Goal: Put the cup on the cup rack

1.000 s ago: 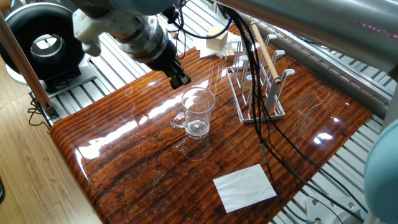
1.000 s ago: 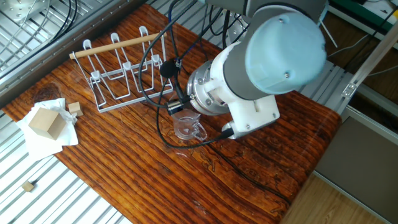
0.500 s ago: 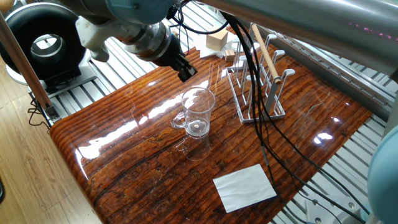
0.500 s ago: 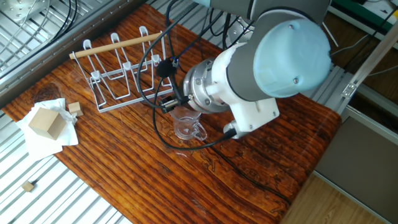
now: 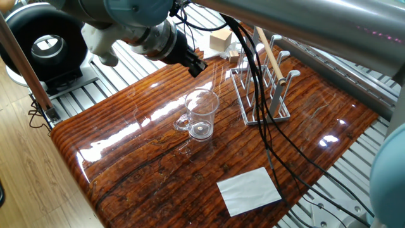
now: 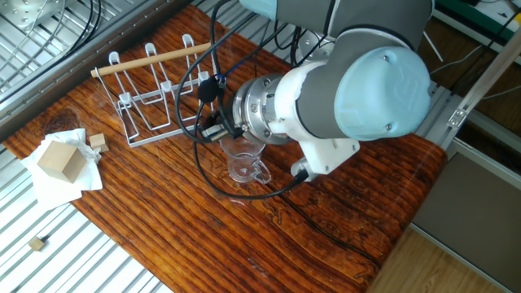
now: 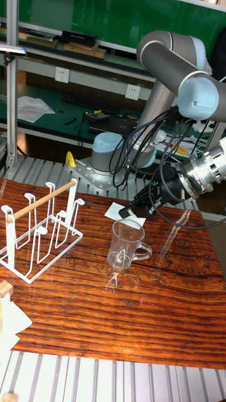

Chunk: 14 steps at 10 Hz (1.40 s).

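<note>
Glossy red-brown wood grain covers the table (image 5: 126,183), which sits on a slatted metal bench in a lab with shelves and a green wall behind. Near the table's middle stands the cup (image 5: 201,114), upright, open end up, with a small handle pointing toward about 8 o'clock in one fixed view. It is empty and nothing touches it.

At about 2 o'clock from the cup in that view, near but apart from it, stands the rack (image 5: 266,82), its wooden rod running along the top above the white wire pegs. All pegs that show are bare. In the tall view the rack (image 7: 39,231) is at 9 o'clock from the cup (image 7: 124,245), with bare table between them.

The gripper (image 5: 196,66) hangs in the air at about 12 o'clock above the cup, its black tip pointing down and sideways toward the glass, and cables trail from the wrist. In the tall view the gripper (image 7: 129,213) hovers just above and beside the cup's rim without reaching it. The jaws look pressed together or nearly so, but the tip is small and dark in every view, so I cannot tell for certain; they hold nothing.

By my reading the task is at its very start: the cup is not yet grasped, lifted, or turned over, and the rack is untouched. Left to do are the grasp, the carry across, and seating the cup on a peg.

A white paper sheet (image 5: 249,190) lies at 5 o'clock from the cup, clear of the path.
</note>
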Each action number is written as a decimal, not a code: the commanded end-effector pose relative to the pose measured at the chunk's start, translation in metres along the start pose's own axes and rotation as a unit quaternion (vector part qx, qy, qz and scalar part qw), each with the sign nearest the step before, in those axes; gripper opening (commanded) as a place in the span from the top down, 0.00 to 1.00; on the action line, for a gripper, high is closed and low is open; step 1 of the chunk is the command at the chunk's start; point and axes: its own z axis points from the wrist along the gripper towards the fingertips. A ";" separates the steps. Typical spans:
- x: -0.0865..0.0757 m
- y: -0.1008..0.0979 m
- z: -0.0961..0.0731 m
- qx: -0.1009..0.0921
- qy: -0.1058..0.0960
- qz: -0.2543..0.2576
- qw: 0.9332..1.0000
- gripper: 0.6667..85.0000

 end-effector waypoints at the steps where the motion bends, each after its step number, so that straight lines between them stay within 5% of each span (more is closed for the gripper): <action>1: 0.002 -0.001 0.002 -0.001 0.004 -0.009 1.000 0.99; 5: 0.000 0.000 0.003 -0.003 -0.001 -0.001 1.000 0.99; 11: -0.022 0.017 0.002 -0.040 -0.047 0.065 0.996 0.99; 14: -0.059 0.029 -0.006 -0.074 -0.115 0.117 0.984 0.99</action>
